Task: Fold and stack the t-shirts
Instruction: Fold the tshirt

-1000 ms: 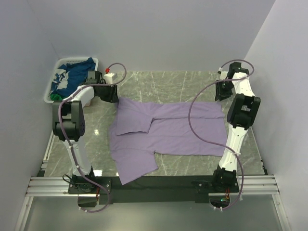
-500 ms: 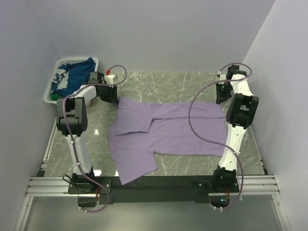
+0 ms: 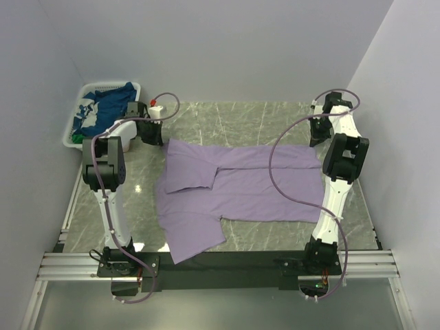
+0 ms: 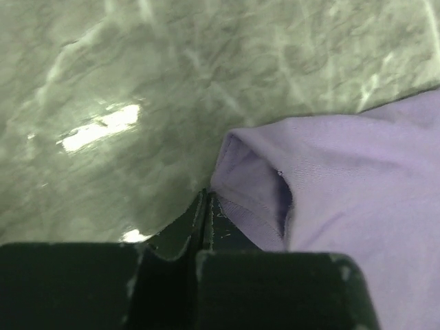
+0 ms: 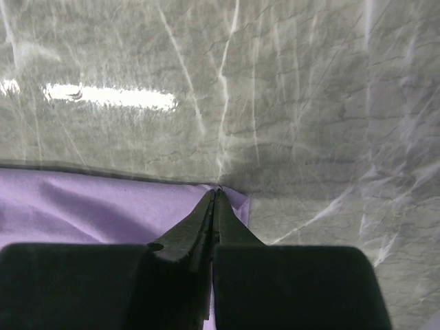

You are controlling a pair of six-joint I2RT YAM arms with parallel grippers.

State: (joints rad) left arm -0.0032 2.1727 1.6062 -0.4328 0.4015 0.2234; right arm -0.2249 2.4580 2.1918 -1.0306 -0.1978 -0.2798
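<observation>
The large lavender t-shirt [image 3: 240, 185] lies spread on the marble table, its left part folded over and a sleeve reaching the near edge. My left gripper [image 3: 157, 137] is at its far left corner. In the left wrist view the jaws [image 4: 207, 199] are shut, with the curled-up corner of cloth [image 4: 247, 185] caught at their tip. My right gripper [image 3: 316, 139] is at the far right corner. In the right wrist view its jaws [image 5: 216, 192] are pressed together on the corner of the shirt [image 5: 89, 206]. A navy t-shirt [image 3: 106, 103] with white print lies in the basket.
The white slatted basket [image 3: 110, 85] stands at the far left against the wall, with a bit of green cloth [image 3: 81, 137] at its near end. A small white camera mount with a red plug [image 3: 159, 108] sits on the left gripper. Walls close in on three sides.
Both grippers have gone from part open to shut at the shirt's far corners. The left arm's elbow has swung back and its wrist has shifted slightly left.
</observation>
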